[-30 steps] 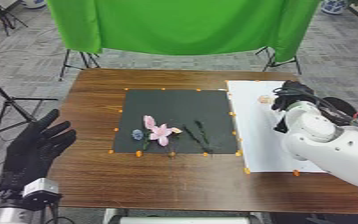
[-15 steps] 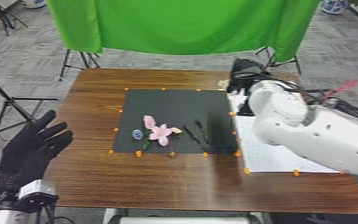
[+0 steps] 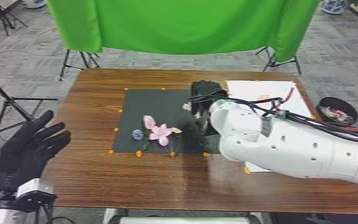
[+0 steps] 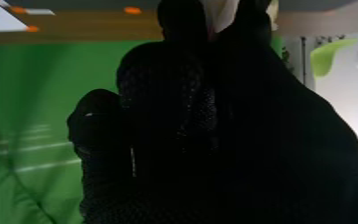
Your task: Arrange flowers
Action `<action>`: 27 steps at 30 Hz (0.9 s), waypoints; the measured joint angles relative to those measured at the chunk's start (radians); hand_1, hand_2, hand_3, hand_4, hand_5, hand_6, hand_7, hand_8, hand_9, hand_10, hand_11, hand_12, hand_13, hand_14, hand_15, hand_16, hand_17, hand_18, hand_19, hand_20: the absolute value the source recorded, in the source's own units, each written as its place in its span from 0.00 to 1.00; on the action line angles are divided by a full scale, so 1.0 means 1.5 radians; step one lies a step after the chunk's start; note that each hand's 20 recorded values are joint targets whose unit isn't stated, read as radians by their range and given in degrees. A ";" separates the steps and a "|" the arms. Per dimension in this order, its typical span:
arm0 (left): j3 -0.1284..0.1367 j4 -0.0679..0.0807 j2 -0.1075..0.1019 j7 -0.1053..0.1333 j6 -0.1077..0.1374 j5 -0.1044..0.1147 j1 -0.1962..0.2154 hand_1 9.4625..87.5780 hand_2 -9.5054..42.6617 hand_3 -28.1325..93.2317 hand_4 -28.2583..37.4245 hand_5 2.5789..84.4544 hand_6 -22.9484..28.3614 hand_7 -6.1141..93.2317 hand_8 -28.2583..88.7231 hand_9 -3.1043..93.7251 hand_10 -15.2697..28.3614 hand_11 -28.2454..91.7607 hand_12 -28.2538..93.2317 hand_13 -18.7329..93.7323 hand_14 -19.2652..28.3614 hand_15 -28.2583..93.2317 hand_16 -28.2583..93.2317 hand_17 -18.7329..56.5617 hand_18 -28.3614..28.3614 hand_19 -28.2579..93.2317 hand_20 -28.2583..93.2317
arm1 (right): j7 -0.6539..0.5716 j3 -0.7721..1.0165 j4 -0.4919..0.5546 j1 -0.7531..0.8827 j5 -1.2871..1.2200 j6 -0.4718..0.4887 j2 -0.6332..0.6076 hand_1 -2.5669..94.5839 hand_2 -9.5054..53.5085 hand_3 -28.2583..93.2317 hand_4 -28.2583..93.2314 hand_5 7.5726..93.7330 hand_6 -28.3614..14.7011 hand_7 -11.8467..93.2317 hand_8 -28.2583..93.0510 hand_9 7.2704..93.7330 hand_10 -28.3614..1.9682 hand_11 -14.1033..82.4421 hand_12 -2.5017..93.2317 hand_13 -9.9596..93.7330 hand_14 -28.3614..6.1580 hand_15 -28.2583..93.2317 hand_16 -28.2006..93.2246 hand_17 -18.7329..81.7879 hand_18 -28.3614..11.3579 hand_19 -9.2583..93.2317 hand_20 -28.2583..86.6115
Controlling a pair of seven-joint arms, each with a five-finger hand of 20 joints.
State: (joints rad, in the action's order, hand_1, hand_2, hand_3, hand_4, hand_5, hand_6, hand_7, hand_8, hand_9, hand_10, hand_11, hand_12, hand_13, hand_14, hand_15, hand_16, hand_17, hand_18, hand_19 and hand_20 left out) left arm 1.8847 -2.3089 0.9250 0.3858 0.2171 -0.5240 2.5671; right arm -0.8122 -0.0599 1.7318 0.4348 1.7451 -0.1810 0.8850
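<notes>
- Fingers of the black-gloved right hand (image 3: 207,92): clamped on a pale-petalled flower (image 3: 187,106), at the dark rectangular mat (image 3: 158,100).
- Black-gloved left hand (image 3: 20,157): fingers straight, apart.
- Pink-petalled flower (image 3: 161,132): on the mat.

Pink flower (image 3: 161,132); blue-grey bloom (image 3: 138,134); dark grey mat (image 3: 153,103); brown wood-grained table (image 3: 140,182).

We're in a lab or a studio-like test room here, by the look of it: a white robot arm (image 3: 291,147) reaches over a brown wooden desk (image 3: 158,185), and right behind it a bright green backdrop (image 3: 184,25) hangs down, with thin black stands (image 3: 14,107) on the floor. Underfoot it's grey carpet (image 3: 149,60), office style. And look at the desk, orange markers (image 3: 139,153) dotted round a dark mat (image 3: 162,102), cables (image 3: 322,125) running along the arm.
</notes>
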 measured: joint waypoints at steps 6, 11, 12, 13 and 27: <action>0.000 0.001 0.016 -0.018 -0.005 -0.011 -0.016 0.25 0.30 0.74 0.13 0.43 0.65 0.13 0.19 0.38 0.82 0.45 0.33 0.36 1.00 0.69 0.14 0.16 1.00 0.68 0.25 | -0.013 -0.010 -0.010 0.007 0.001 0.001 -0.002 0.61 0.03 0.84 0.00 0.81 0.69 0.33 0.25 0.96 0.68 0.29 0.31 0.92 0.75 0.75 0.37 0.74 0.36 1.00 0.54; -0.002 0.001 0.019 -0.023 -0.011 -0.014 -0.025 0.25 0.31 0.74 0.13 0.43 0.65 0.13 0.19 0.38 0.82 0.45 0.33 0.36 1.00 0.69 0.14 0.16 1.00 0.68 0.25 | -0.017 -0.021 -0.020 0.007 0.009 0.002 0.002 0.59 0.02 0.84 0.00 0.79 0.68 0.34 0.25 0.95 0.66 0.28 0.32 0.90 0.73 0.75 0.37 0.73 0.35 1.00 0.53; -0.002 0.001 0.019 -0.024 -0.012 -0.015 -0.026 0.26 0.31 0.74 0.13 0.43 0.65 0.13 0.19 0.38 0.82 0.45 0.33 0.36 1.00 0.69 0.14 0.16 1.00 0.68 0.25 | -0.018 -0.021 -0.021 0.008 0.011 0.004 0.003 0.58 0.01 0.85 0.00 0.78 0.68 0.34 0.25 0.94 0.66 0.29 0.31 0.90 0.72 0.75 0.37 0.73 0.35 1.00 0.53; -0.002 0.001 0.020 -0.026 -0.013 -0.015 -0.028 0.26 0.31 0.74 0.13 0.43 0.65 0.13 0.19 0.38 0.82 0.45 0.33 0.36 1.00 0.69 0.14 0.16 1.00 0.68 0.25 | -0.018 -0.021 -0.021 0.008 0.012 0.007 0.004 0.57 0.01 0.85 0.00 0.77 0.67 0.34 0.25 0.93 0.65 0.29 0.31 0.90 0.72 0.76 0.37 0.73 0.35 1.00 0.53; -0.003 0.001 0.024 -0.033 -0.015 -0.019 -0.033 0.26 0.31 0.74 0.14 0.43 0.65 0.13 0.19 0.38 0.82 0.45 0.33 0.36 1.00 0.69 0.14 0.16 1.00 0.68 0.26 | -0.033 0.013 -0.013 0.034 0.015 0.062 0.022 0.42 0.02 0.87 0.03 0.67 0.62 0.30 0.14 0.82 0.51 0.40 0.20 0.87 0.65 0.78 0.36 0.72 0.33 1.00 0.53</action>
State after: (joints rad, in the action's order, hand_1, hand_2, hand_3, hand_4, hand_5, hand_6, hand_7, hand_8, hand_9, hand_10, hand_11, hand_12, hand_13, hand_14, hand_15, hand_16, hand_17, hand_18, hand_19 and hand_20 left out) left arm 1.8800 -2.3067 0.9611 0.3359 0.1944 -0.5530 2.5177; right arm -0.8621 -0.0408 1.7128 0.4857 1.7669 -0.0883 0.9185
